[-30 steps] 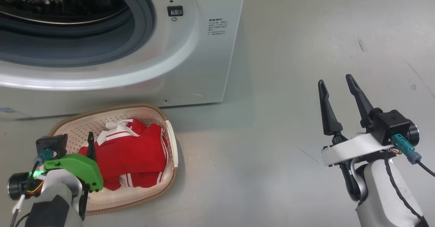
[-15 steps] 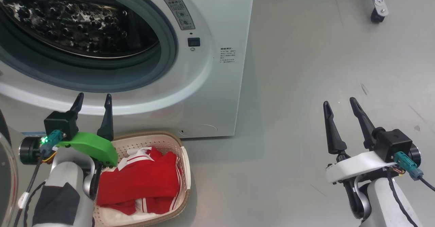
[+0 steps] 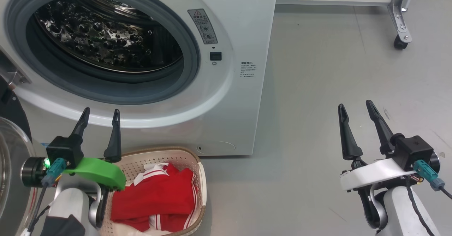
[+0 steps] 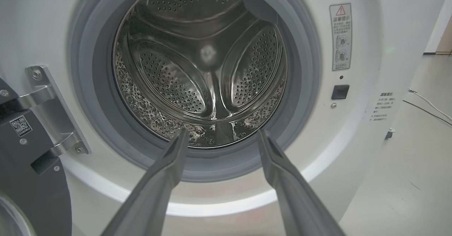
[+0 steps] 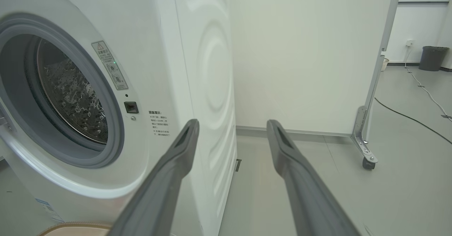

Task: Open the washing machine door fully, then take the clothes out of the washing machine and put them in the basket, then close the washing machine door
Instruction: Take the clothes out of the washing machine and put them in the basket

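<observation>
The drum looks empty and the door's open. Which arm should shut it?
Left. The door hangs open at the robot's left, beside the open left gripper. The right gripper stands off past the machine's other side.

Ahead of the left pincer [image 4: 222, 131], the mouth of the washing machine [image 4: 356, 165] is unobstructed; the open washing machine door [image 4: 28, 190] stands at its left.
</observation>
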Motion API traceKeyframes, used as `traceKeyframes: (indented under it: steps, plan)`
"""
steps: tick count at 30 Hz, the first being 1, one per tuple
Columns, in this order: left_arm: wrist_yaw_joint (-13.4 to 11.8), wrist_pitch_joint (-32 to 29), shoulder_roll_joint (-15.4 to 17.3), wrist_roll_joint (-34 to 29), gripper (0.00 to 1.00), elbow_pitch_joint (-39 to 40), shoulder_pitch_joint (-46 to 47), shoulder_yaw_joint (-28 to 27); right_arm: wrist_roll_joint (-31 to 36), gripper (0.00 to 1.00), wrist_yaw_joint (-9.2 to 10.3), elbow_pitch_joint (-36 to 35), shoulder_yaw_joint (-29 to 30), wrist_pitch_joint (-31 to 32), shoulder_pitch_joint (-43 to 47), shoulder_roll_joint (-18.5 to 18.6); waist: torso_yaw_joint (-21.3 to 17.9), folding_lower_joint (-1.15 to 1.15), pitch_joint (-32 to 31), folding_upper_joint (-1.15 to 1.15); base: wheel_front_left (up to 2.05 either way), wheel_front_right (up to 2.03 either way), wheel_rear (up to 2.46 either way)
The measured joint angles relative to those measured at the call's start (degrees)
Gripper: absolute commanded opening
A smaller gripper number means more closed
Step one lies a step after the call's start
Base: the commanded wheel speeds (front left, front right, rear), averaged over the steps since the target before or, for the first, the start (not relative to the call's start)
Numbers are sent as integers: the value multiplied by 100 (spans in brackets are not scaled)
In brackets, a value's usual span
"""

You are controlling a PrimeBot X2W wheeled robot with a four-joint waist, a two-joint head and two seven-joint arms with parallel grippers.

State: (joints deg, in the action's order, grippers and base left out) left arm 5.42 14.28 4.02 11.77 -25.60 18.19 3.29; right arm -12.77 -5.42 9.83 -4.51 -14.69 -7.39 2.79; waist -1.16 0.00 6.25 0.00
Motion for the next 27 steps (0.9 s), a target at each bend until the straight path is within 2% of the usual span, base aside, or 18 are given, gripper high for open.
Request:
traceKeyframes:
  steps: [12, 27]
  plan:
    - [1, 18, -120, 59, 100, 742, -392, -11, 0, 100, 0, -119, 0, 0, 108, -3, 64, 0, 93, 0, 0, 0, 0]
    - [-2, 18, -135, 82, 100, 1101, -759, -54, 1, 100, -3, -155, -10, 0, 108, -8, 56, 0, 139, 0, 0, 0, 0]
